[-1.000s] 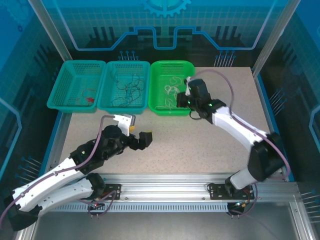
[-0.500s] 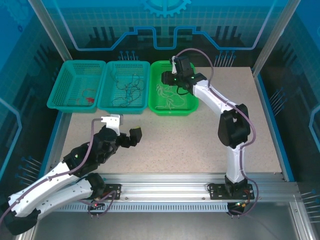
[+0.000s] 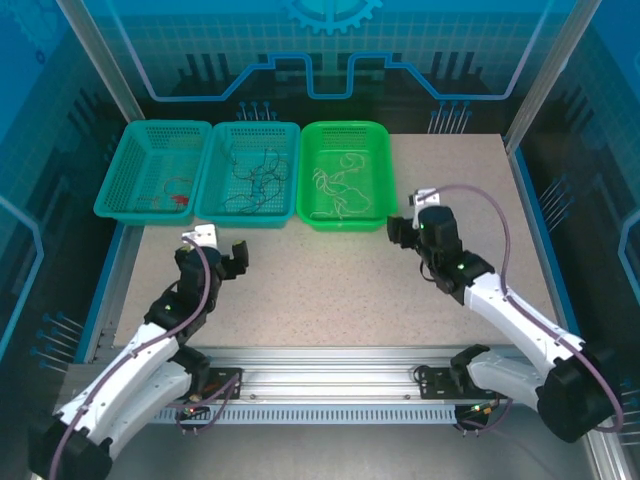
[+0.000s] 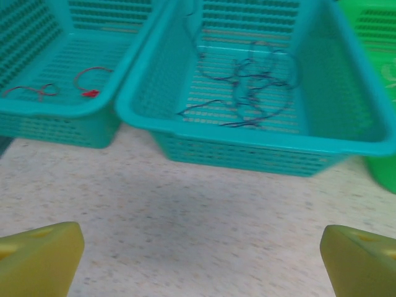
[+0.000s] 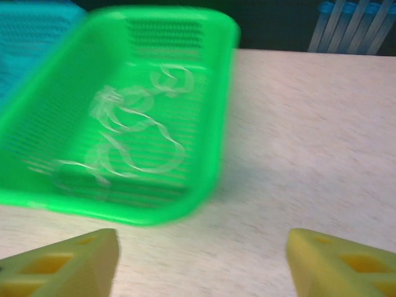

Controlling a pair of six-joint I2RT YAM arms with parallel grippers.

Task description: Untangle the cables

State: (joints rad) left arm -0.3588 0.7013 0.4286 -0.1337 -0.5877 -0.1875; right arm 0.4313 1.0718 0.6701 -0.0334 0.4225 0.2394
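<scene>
Left wrist — dark cables [image 4: 242, 79] lie tangled in the middle basket [image 4: 247, 142].

Top view looks down; low wrist views closely face the baskets [image 3: 247, 219].

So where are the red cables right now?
In the top view, the red cables lie in the leftmost teal basket, near its front right corner, next to the middle basket holding the dark cables.

White-shelled left arm [image 3: 135, 352] and right arm [image 3: 512, 312], black at the joints, each trailing a purple-grey hose [image 3: 498, 207], while left gripper [image 3: 232, 256] and right gripper [image 3: 398, 230] are dark-bodied with blunt yellow fingertips [image 5: 337, 266].
</scene>
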